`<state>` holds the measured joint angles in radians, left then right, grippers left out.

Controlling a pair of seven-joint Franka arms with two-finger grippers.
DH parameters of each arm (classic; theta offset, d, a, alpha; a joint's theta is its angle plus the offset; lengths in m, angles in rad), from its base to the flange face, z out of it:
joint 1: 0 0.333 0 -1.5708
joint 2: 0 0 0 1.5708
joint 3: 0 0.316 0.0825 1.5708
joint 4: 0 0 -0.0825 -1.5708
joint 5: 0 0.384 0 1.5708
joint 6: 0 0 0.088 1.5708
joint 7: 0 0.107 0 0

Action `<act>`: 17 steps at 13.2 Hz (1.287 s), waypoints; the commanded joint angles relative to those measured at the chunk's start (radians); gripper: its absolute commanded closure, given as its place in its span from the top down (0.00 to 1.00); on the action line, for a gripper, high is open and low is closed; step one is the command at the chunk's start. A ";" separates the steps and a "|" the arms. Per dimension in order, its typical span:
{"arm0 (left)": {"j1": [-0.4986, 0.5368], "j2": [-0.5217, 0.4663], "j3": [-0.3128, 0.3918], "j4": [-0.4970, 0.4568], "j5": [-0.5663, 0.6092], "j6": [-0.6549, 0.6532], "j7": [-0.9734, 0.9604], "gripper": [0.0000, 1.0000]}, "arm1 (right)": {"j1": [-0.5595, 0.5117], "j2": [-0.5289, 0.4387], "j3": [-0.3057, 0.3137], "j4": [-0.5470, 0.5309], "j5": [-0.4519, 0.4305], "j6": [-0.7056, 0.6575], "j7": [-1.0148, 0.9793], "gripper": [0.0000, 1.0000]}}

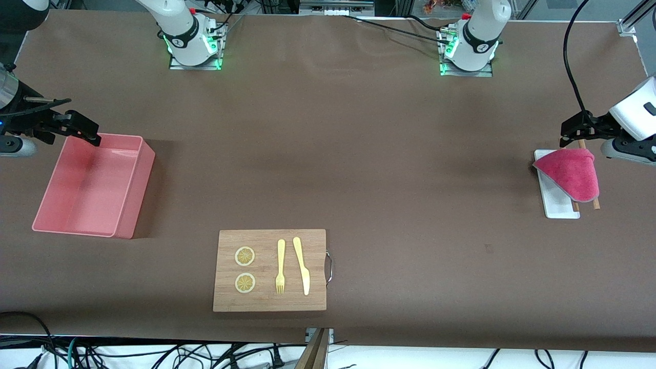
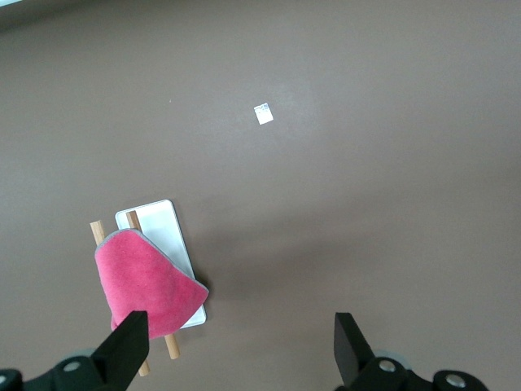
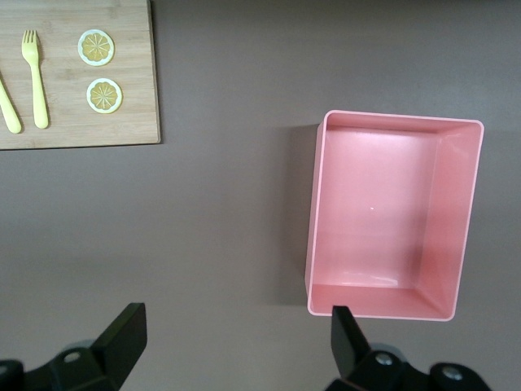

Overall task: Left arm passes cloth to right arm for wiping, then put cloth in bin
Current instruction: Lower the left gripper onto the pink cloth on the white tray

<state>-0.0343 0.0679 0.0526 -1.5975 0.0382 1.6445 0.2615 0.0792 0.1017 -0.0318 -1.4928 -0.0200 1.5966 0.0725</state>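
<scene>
Opening step: nothing gripped, no handover begun.

Toward the right arm's end of the table: right gripper (image 1: 84, 132) held over the edge of the bin (image 1: 130, 205), fingers spread, holding nothing. Bin empty, resting on the table (image 1: 359, 154).

Mid-table, nearest the front camera: wooden cutting board (image 1: 270, 305) carrying two lemon slices (image 1: 245, 256), a yellow fork (image 1: 280, 266) and a yellow knife (image 1: 302, 266).

Toward the left arm's end: left gripper (image 1: 576, 128) above the cloth (image 1: 571, 174), fingers spread, empty. Cloth draped across a flat white tray (image 1: 556, 205) and two wooden sticks (image 1: 596, 204).

Next move, judged: lower the left gripper onto the cloth, pinch a raised fold, lift clear of tray and sticks.

Left wrist view only: small white tag (image 2: 264, 114) on the table. Right wrist and front views: bare bin floor. Front view only: both arm bases.
</scene>
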 commanded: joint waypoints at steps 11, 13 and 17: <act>0.007 0.045 0.003 0.033 0.014 -0.113 0.009 1.00 | -0.004 -0.007 -0.005 0.000 -0.017 -0.021 -0.010 1.00; 0.010 0.067 0.006 0.033 0.015 -0.158 0.025 1.00 | -0.007 -0.005 -0.005 0.000 -0.017 -0.027 -0.010 1.00; 0.068 0.116 0.009 0.031 0.019 -0.206 0.308 1.00 | -0.007 -0.005 -0.007 0.000 -0.017 -0.030 -0.010 1.00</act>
<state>-0.0089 0.1450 0.0628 -1.5972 0.0398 1.4662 0.4275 0.0752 0.1018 -0.0414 -1.4931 -0.0215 1.5785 0.0724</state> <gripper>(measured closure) 0.000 0.000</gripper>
